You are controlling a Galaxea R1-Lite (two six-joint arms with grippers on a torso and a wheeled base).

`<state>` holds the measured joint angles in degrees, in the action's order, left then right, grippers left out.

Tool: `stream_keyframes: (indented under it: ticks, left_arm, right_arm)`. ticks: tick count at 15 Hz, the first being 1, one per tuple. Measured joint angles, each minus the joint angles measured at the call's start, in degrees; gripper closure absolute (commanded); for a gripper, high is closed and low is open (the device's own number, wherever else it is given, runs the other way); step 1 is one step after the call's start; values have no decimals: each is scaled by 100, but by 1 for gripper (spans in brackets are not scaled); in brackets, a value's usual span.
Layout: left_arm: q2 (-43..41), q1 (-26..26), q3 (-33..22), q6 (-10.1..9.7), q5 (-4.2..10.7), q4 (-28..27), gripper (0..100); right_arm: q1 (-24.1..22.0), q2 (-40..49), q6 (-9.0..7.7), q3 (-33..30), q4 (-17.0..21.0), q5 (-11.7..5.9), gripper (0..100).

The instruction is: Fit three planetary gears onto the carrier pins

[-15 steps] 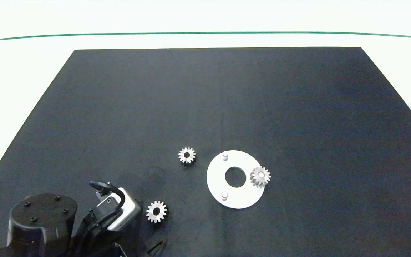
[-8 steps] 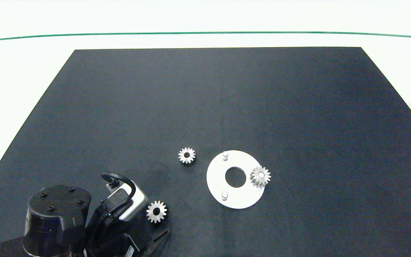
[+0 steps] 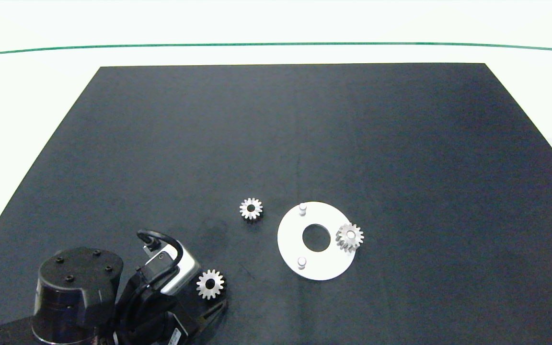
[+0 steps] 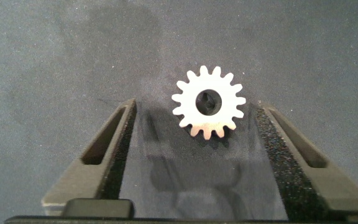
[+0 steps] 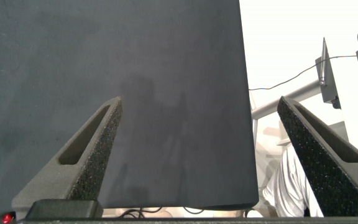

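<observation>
- While my left pincer (image 4: 194,134) hangs low over the near-left part of the dark tabletop (image 3: 304,134), its two fingers stand wide apart with one gear (image 4: 208,102) lying flat between them, touching neither finger
- From above I see that same gear (image 3: 210,284) just beside the left arm's wrist camera housing, near the front edge of the tabletop
- My second loose gear (image 3: 251,209) lies flat on the tabletop, just off the left rim of the white disc (image 3: 288,239) and well apart from the first one
- My third gear (image 3: 350,236) sits on the right-hand peg of the disc, with the peg's white tip showing through its centre hole; its teeth overhang the disc's right edge
- Two pegs on the disc stand bare: the far peg (image 3: 303,209) and the near peg (image 3: 301,262), either side of the large centre hole
- On the other side, my right pincer (image 5: 201,155) is out of the overhead view; its own camera shows its fingers spread wide with nothing between them, over the edge of the dark tabletop
- Beyond that edge I can make out pale floor, a cable and a metal stand leg; a small bright speck shows at the edge of that camera's view, too small for me to tell what it is
</observation>
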<state>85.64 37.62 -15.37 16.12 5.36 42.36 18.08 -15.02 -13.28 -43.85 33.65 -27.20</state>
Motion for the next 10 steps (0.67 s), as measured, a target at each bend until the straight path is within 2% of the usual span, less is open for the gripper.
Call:
stream_keyframes:
  ticks: [10]
  left_arm:
    - [121,94,-15,-13,-5,85,49]
  right_arm:
    - [0,-35,-9,-20,-20,0,0]
